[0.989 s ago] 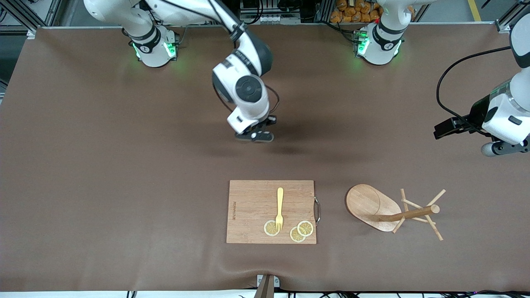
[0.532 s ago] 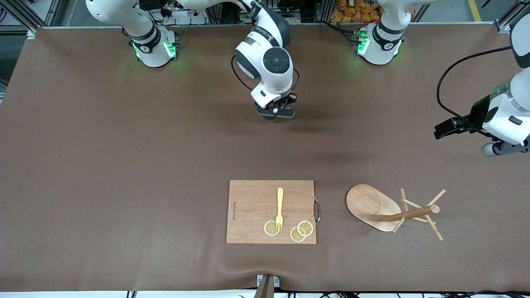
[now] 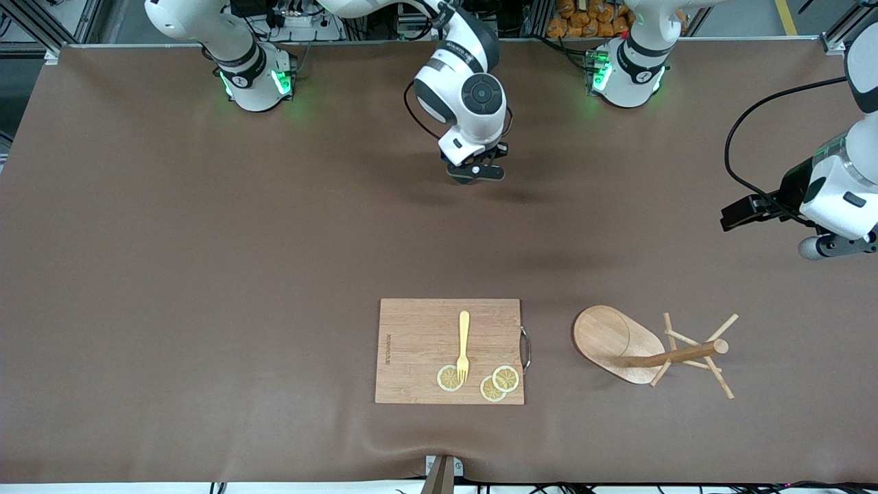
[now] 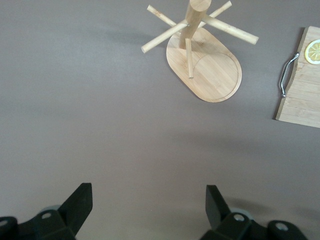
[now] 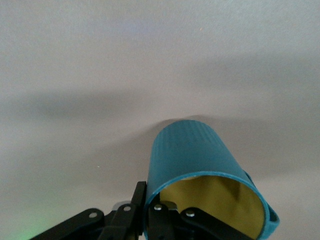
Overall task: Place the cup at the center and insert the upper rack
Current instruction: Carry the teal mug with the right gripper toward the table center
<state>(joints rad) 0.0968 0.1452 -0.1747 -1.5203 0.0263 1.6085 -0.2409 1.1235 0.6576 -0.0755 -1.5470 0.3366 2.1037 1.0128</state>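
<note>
Cup (image 5: 200,165) — teal, ribbed, yellow inside — clamped at rim by right gripper (image 3: 475,171), fingers pinched on its wall, over bare table (image 3: 206,274) between the two arm bases. Cup hidden under wrist in front view. Upper rack (image 3: 651,351) stands upright near left arm's end of table, oval base flat on surface, post pointing up, pegs splayed. Left gripper (image 4: 145,212) hangs over table near that end, fingers spread wide, grasping nothing. Cutting board (image 3: 449,350) beside rack carries fork (image 3: 464,345) and lemon slices (image 3: 499,383).
</note>
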